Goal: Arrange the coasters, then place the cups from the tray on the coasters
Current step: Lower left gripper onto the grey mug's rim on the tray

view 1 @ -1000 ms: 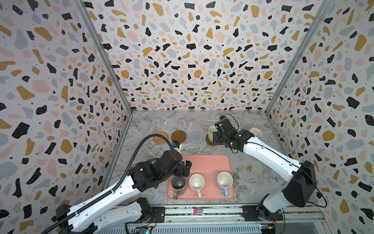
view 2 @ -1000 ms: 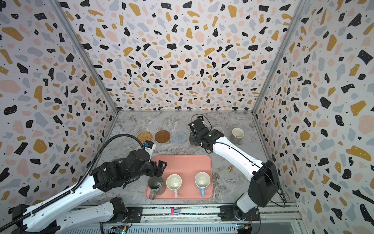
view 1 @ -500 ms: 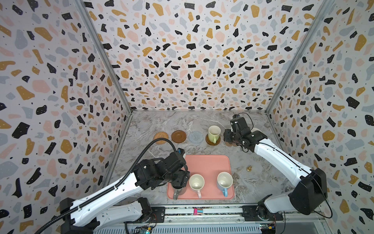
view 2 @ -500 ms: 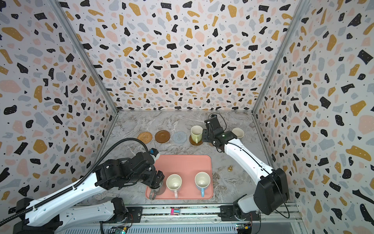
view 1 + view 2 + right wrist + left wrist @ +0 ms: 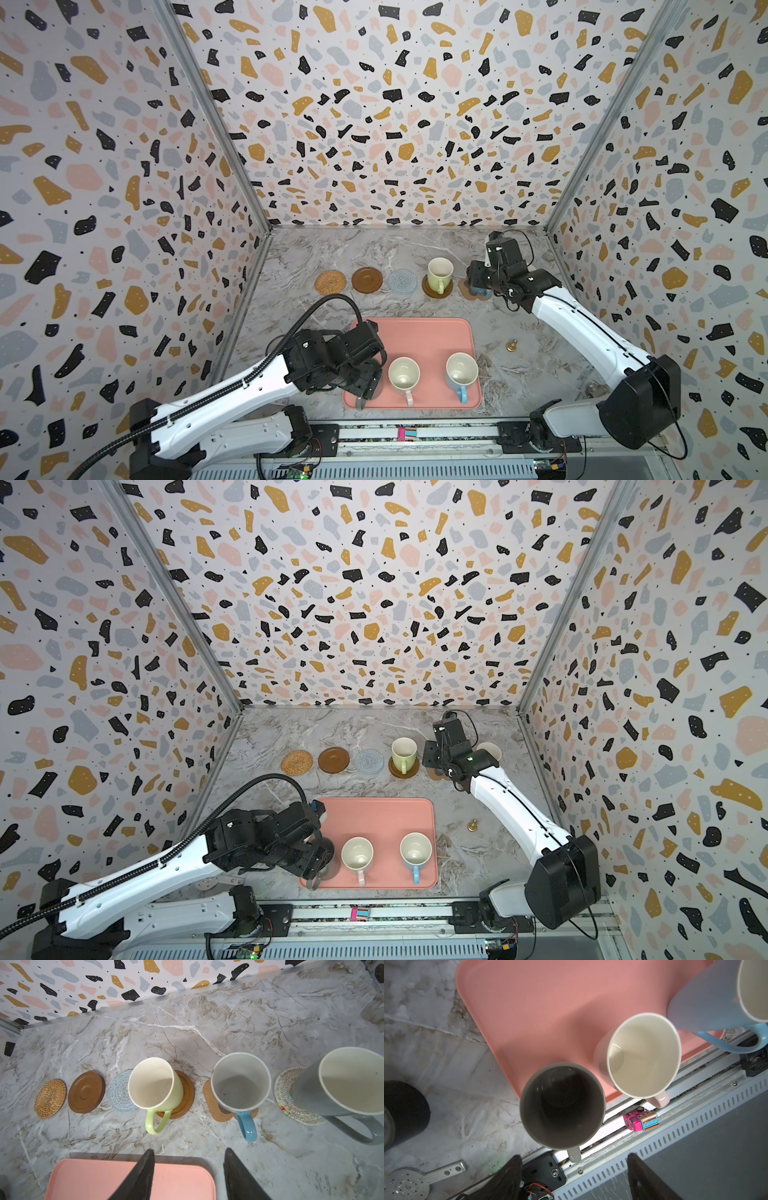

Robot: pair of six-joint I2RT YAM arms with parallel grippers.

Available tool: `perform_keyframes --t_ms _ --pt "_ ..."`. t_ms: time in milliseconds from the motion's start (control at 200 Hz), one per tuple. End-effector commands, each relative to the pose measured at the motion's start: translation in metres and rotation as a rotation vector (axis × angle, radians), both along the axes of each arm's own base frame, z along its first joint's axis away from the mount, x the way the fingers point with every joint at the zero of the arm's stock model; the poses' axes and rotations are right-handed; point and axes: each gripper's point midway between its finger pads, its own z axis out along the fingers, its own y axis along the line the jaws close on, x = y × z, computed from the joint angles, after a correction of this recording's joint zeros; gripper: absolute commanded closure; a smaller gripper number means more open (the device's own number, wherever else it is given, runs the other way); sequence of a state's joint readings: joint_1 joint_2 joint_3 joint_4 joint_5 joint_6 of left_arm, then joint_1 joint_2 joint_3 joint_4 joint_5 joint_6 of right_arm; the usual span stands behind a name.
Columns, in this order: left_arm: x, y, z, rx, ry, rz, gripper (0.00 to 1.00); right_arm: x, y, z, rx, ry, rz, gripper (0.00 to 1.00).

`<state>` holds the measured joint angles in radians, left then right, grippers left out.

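While the left gripper [image 5: 368, 386] hangs over the near left corner of the tray [image 5: 419, 336], both top views show the pale pink mug [image 5: 404, 374] and the light blue mug [image 5: 461, 370] upright along the tray's near edge. Toward the far edge of the counter [image 5: 374, 253] runs a row: tan woven coaster [image 5: 330, 281], bare brown disc [image 5: 367, 279], blue-grey woven coaster [image 5: 402, 281], then the light green mug [image 5: 439, 272] on a second brown disc [image 5: 436, 293]. The right gripper [image 5: 476, 284] sits over the next spot, hiding most of it. Over to the left wrist view: the dark grey mug [image 5: 562, 1105] stands upright at the tray's corner, handle pointing into the gap between the fingers [image 5: 510, 1178], and they're spread wide, touching nothing! Right wrist view now: the fingers [image 5: 145, 1176] are moderately apart, nothing between them. Beyond them the blue mug [image 5: 241, 1082] rests on the paw-shaped coaster [image 5: 214, 1103], the light grey mug [image 5: 349, 1080] on the cream woven coaster [image 5: 286, 1093], the green one on its disc, and the other three coasters lie bare.
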<state>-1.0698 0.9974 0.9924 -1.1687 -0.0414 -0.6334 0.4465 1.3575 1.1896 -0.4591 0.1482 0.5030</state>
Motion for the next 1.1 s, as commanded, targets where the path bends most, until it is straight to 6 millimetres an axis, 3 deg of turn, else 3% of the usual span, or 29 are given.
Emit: perform_keyframes --t_ms 0,716,1096 --pt "-0.006 -0.004 -0.009 -0.004 0.022 0.000 0.22 -0.003 -0.007 0.019 0.011 -0.054 -0.006 0.44" --pt "-0.013 -0.002 -0.040 0.026 0.030 0.053 0.31 -0.014 -0.019 0.027 0.028 -0.080 -0.042 0.44" --pt "-0.011 0.000 -0.052 0.024 0.024 0.120 0.39 -0.021 -0.023 0.021 0.023 -0.071 -0.042 0.44"
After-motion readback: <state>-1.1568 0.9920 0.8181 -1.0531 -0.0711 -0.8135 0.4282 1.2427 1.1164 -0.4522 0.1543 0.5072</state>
